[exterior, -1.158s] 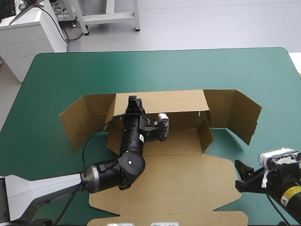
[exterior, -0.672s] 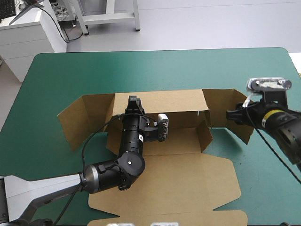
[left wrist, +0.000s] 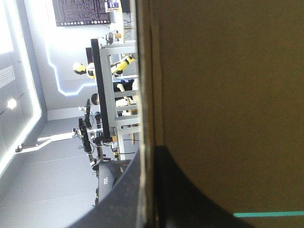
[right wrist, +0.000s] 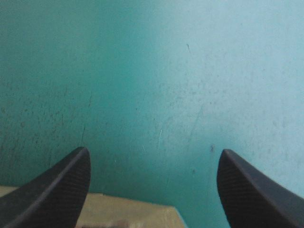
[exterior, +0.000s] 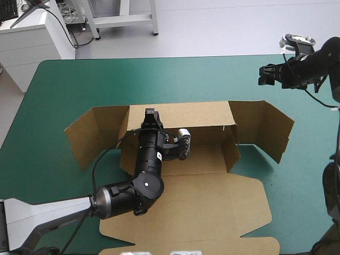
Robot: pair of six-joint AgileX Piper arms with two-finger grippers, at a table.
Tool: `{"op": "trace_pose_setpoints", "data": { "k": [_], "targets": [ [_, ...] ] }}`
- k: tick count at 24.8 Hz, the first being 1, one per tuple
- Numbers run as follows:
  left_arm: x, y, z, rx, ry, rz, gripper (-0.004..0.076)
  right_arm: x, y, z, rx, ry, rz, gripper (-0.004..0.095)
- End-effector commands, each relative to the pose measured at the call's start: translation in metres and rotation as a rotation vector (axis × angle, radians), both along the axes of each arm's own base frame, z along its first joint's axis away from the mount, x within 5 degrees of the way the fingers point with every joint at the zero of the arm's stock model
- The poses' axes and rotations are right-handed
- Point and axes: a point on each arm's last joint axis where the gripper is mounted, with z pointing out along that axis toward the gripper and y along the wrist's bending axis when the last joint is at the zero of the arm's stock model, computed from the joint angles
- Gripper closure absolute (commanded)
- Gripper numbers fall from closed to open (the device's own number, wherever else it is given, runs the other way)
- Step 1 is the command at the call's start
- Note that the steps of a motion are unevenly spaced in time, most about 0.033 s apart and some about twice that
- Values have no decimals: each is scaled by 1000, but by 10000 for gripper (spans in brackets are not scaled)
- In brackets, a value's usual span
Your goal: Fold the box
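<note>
**Box** (exterior: 212, 204): brown board, centre of the high view, on the teal-green table (exterior: 69, 85). The lid panel lies flat toward the lower edge of the frame. The back wall is raised and the side flaps spread to left and right. Placement is as in the earlier frames.

**Left gripper** (exterior: 152, 113): unchanged, centre of frame. Its black fingers are pinched on the box's back wall. In its own wrist view the left gripper (left wrist: 147, 159) has the board's edge running between the fingers.

**Right gripper** (exterior: 264, 75): moved. Earlier it was at lower right, then at the right flap. It is now in the upper right of the frame, apart from the box. In its own wrist view the right gripper (right wrist: 154, 159) has its fingers spread wide over bare cover, with a corner of the box (right wrist: 128, 211) beside one finger.

**Obscured:**
- Part of the wall is behind the left fingertips in the high view.
- The right arm is cut off by the frame's right edge.
</note>
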Motion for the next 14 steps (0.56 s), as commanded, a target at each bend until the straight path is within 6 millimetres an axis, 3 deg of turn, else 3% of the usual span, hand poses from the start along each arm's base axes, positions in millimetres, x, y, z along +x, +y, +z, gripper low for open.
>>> {"op": "trace_pose_setpoints", "data": {
  "k": [1, 5, 14],
  "targets": [
    [-3, 5, 26, -31, -105, 10, 732, 13, 1, 16, 54, -57, 21, 219],
    [-3, 5, 26, -31, -105, 10, 732, 23, 3, -9, 98, 8, 47, 219],
    [-3, 5, 26, -31, -104, 10, 732, -13, 7, -25, 62, 85, 105, 219]
  ]
}}
